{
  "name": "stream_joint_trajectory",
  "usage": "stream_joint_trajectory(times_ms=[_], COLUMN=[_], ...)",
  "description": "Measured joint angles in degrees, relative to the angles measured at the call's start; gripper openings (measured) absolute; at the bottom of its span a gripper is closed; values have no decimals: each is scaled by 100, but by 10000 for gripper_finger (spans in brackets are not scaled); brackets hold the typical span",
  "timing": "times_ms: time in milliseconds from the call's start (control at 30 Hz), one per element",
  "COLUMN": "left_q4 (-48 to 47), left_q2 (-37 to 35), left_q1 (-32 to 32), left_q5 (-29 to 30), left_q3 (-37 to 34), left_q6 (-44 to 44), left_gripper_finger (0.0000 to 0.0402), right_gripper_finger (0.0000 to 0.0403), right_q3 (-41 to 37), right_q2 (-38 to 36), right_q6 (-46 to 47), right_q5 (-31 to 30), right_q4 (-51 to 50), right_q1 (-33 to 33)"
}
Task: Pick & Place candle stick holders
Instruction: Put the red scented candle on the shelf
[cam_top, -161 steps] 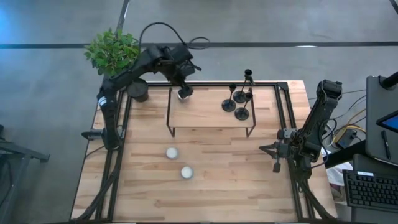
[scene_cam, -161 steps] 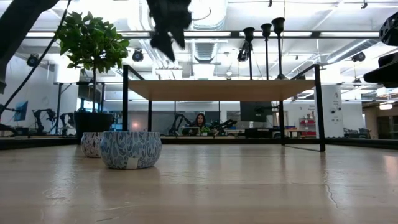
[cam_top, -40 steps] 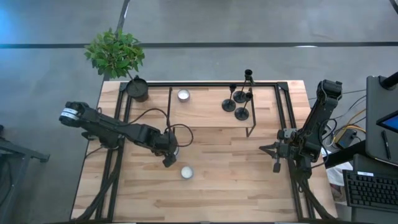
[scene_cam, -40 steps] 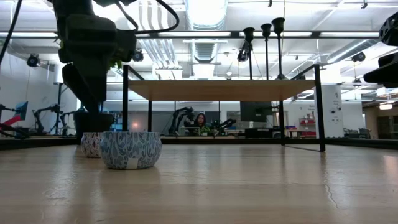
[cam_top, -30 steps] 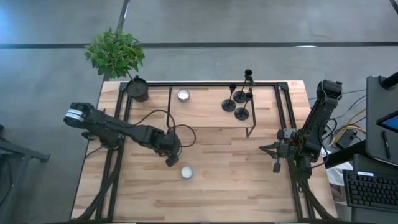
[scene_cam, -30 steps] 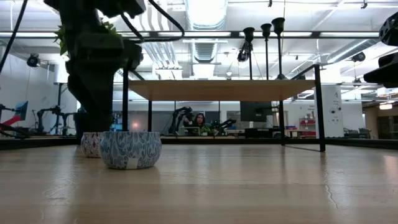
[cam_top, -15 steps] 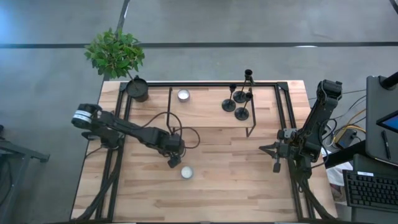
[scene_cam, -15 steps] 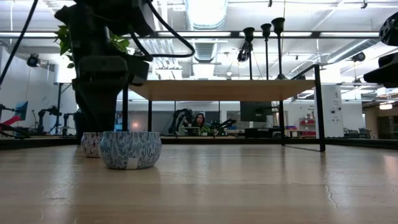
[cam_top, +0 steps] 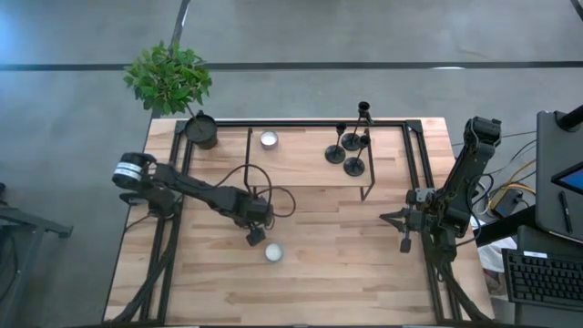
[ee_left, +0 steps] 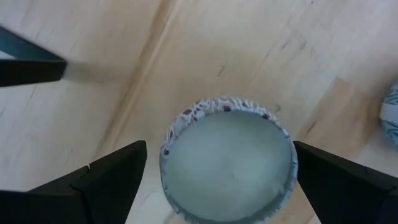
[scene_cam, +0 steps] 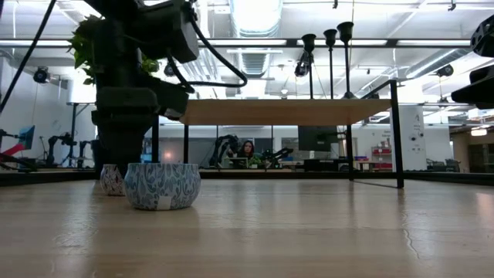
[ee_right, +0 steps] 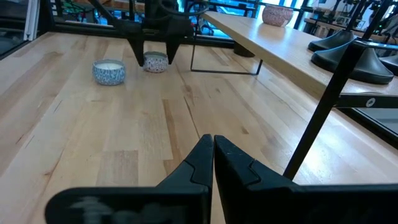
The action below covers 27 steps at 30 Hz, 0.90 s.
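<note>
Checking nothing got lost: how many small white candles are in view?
3: one candle on the raised shelf, one between the open left gripper fingers, one nearby on the table.

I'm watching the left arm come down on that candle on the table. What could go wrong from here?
The left gripper is open around a tealight candle; off-centre closing could push it away or pinch only its rim. A second candle sits close by, so the fingers might nudge it. Carrying it up, the arm could knock the candle stick holders on the raised shelf.

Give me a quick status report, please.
Left gripper open over a tealight. Right gripper shut, parked at table edge. Candle stick holders untouched on shelf.
</note>
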<state>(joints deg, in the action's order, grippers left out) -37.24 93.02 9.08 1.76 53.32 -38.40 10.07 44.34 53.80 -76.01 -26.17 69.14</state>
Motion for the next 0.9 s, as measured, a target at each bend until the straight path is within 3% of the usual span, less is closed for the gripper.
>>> stream_joint_trajectory(times_ms=[900], left_q4=[108], left_q2=[167], left_q1=[-109], left_q5=[-69], left_q3=[2], left_q6=[282], left_gripper_finger=[394], right_gripper_finger=[8], right_q3=[0], right_q2=[0], right_q6=[0], right_q5=[0], right_q4=[0], right_q1=[0])
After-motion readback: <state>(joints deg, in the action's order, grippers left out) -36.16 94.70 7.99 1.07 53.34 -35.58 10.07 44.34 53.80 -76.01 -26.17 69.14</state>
